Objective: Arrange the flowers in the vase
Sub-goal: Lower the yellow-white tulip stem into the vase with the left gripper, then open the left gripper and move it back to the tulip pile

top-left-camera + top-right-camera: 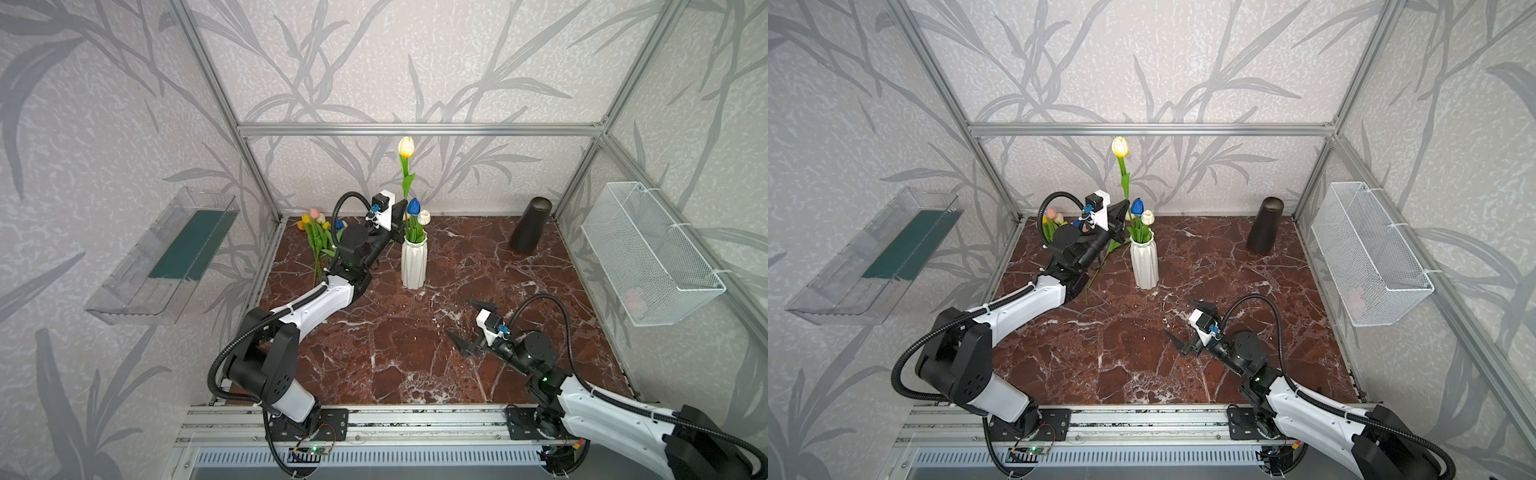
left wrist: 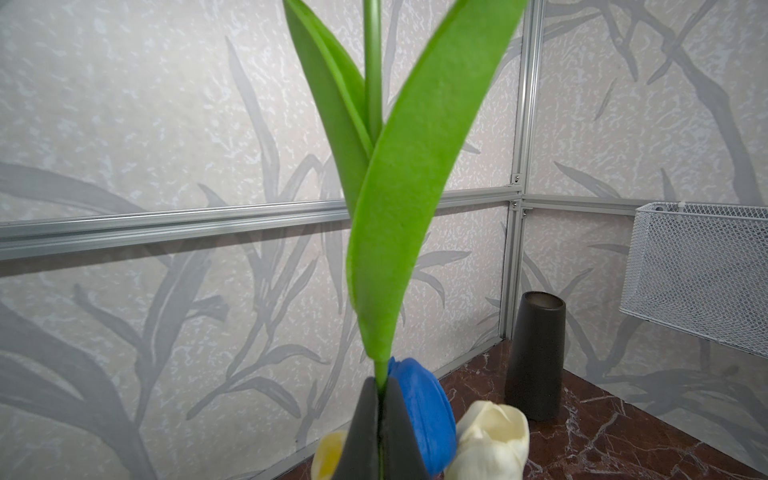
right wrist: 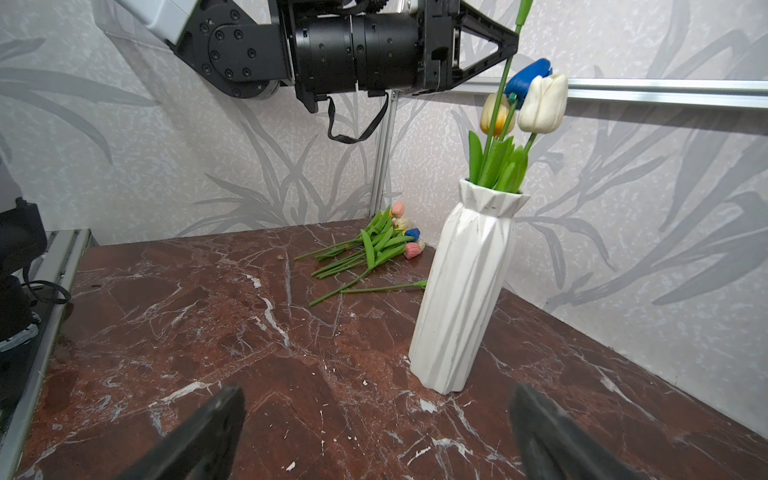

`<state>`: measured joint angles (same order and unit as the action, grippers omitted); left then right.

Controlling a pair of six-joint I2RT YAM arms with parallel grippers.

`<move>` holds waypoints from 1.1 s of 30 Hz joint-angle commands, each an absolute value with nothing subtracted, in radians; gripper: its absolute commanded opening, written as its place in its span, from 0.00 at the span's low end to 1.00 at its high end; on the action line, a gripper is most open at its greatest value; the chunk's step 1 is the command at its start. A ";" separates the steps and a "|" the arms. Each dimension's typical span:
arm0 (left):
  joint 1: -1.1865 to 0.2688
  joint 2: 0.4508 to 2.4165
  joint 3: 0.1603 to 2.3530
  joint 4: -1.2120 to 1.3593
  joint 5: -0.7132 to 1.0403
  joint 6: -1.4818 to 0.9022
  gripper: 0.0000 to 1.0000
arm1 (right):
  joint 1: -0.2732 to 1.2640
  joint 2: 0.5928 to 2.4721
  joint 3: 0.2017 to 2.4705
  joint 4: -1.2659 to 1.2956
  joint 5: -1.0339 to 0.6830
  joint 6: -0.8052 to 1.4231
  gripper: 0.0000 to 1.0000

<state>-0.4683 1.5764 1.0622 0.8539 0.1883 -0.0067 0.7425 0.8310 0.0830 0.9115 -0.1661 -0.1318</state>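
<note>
The marble table [image 1: 415, 353] carries the white vase [image 1: 414, 262], upright with three tulips [image 3: 540, 104] in it. Loose flowers [image 3: 374, 245] lie piled in the far left corner. My left gripper [image 2: 380, 419] is clamped on a tall yellow tulip [image 1: 406, 146], its stem reaching the vase mouth. My right gripper [image 3: 378, 390] hovers low, fingers wide apart, empty.

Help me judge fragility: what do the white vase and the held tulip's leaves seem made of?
White vase: probably glazed ceramic, smooth faceted ridges, faint sheen; plastic possible. Leaves: flexible plastic or rubber, smooth with a slight sheen, thin moulded edges.
</note>
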 commanded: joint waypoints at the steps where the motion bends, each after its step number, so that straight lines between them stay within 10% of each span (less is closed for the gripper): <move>1: -0.490 1.605 1.079 0.869 0.183 0.008 0.00 | 0.747 0.831 0.103 0.932 -0.169 -0.138 1.00; 14: -0.514 1.564 1.009 0.867 0.110 0.030 0.01 | 0.747 0.825 0.103 0.927 -0.170 -0.137 1.00; 20: -0.514 1.536 0.984 0.822 0.122 0.040 0.27 | 0.747 0.824 0.102 0.929 -0.172 -0.138 1.00; 33: -0.509 1.319 0.964 0.525 0.102 0.091 0.34 | 0.747 0.833 0.105 0.930 -0.173 -0.138 1.00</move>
<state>-0.5106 1.3720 0.9745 0.6201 0.1200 0.0494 0.7425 0.8352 0.0830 0.9077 -0.1661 -0.1318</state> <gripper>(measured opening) 0.339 0.998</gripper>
